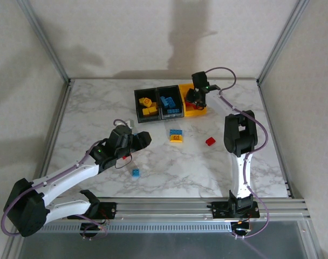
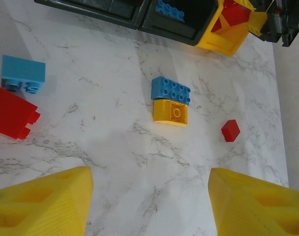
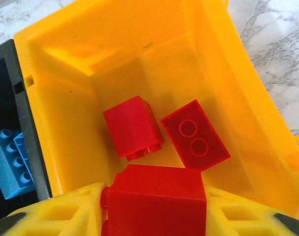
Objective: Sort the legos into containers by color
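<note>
The right arm [image 1: 239,135] is raised upright from its base, bent at the elbow and reached forward to the yellow bin [image 1: 200,111] at the right end of the row. The right pincer [image 1: 196,97] is held just above that bin and pointed down into it. In the right wrist view a red brick [image 3: 157,204] is seen between the yellow fingers [image 3: 66,211] and appears to be touched by both, so the pincer is taken to be clamped on it, narrowly parted, over the near end of the bin. Two other reds [image 3: 132,127] are seen lying on the bin floor, side by side. The left arm [image 1: 72,175] is stretched low from the near left corner, slanting toward the middle of the worktop [image 1: 99,108]. The left pincer [image 1: 144,139] is hung above the marble surface, its fingers [image 2: 41,206] spread well apart with nothing between them. Ahead of it, in the left wrist view, a blue brick [image 2: 170,90] and a yellow brick [image 2: 170,112] are seen touching each other, with a small red cube [image 2: 230,130] apart to their right. At the left edge of that view a pale blue brick [image 2: 23,73] lies just beside a long red piece [image 2: 12,115]. Yellow legos [image 1: 148,106] are held in the left black bin [image 1: 138,102], blue legos [image 1: 169,102] in the middle black bin [image 1: 159,91].
</note>
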`<move>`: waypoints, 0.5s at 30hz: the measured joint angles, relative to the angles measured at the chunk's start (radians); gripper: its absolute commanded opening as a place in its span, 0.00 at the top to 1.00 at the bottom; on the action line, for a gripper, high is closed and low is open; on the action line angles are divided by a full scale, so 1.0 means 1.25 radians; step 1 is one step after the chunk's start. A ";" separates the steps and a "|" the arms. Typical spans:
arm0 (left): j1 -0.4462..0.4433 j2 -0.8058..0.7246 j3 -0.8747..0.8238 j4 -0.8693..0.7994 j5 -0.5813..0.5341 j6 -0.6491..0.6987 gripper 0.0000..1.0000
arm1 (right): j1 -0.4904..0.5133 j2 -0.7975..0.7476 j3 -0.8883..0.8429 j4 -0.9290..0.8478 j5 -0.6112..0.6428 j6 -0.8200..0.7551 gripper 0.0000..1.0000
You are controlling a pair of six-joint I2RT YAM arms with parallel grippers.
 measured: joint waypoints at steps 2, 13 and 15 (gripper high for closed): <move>0.000 0.003 0.000 0.000 0.000 0.000 0.37 | 0.000 0.005 0.000 -0.001 0.000 0.000 0.49; 0.000 0.009 0.007 -0.005 -0.004 -0.005 0.37 | 0.000 0.002 -0.002 -0.005 0.000 0.000 0.45; 0.000 0.009 0.012 -0.013 -0.013 -0.007 0.36 | 0.001 -0.021 -0.021 -0.002 0.000 0.000 0.45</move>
